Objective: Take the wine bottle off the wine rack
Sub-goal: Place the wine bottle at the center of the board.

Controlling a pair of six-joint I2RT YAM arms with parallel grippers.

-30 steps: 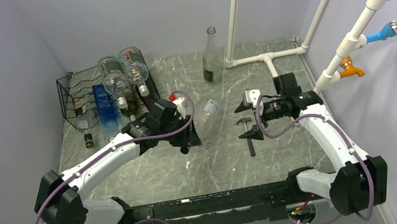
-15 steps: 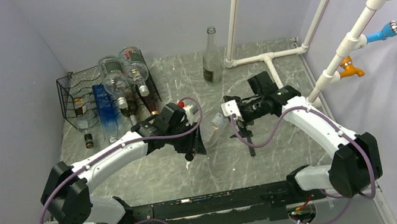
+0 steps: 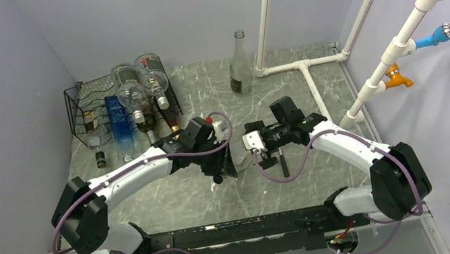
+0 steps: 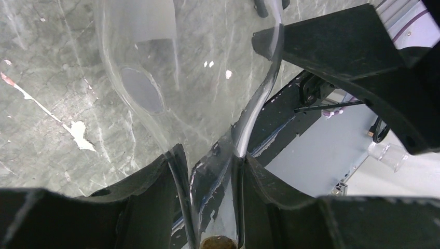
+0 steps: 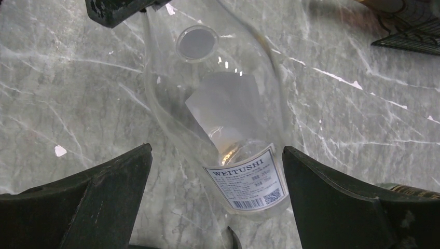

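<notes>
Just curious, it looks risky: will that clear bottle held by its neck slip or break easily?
Probably slippery: the clear bottle looks like smooth glass, and the left gripper pinches only its narrow neck. Likely light, since it looks empty. Dropped on the hard table, it might crack.

2 arms bent inward, wrists close together. Left gripper [image 4: 210, 166] clamped narrow on wine bottle [image 4: 197, 104] neck. Right gripper [image 5: 215, 155] faces it, jaws spread wide either side of the bottle.
</notes>
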